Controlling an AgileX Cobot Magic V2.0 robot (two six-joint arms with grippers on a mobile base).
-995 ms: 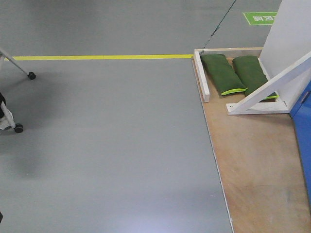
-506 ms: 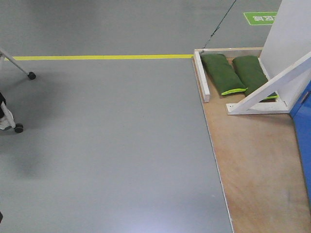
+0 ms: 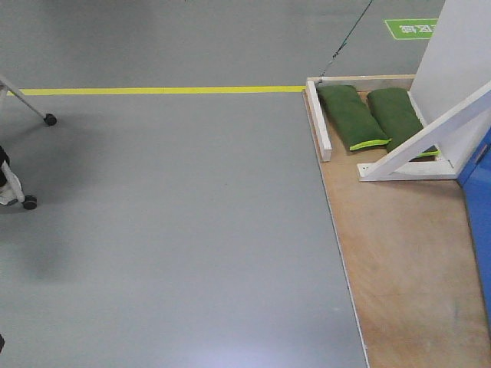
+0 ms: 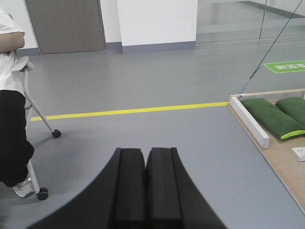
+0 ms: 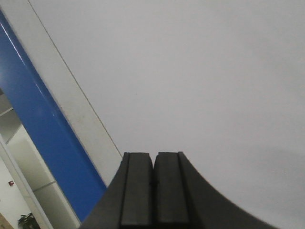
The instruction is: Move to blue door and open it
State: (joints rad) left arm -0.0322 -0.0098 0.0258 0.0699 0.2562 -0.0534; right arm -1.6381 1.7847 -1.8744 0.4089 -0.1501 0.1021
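Blue door (image 3: 482, 215) far right, 2 green sandbags (image 3: 351, 115)

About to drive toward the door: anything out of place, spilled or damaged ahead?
Nothing looks spilled or damaged. The two green sandbags lie flat on the plywood base by the white brace, with the blue door at the right edge. Only note: a person stands on the left.

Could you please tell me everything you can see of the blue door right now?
Only a sliver of the blue door shows, at the front view's right edge: a smooth, bright-blue flat panel rising from the plywood platform beside the white braced frame. Handle and lock are out of frame. The right wrist view shows a slanted blue strip, probably its edge.
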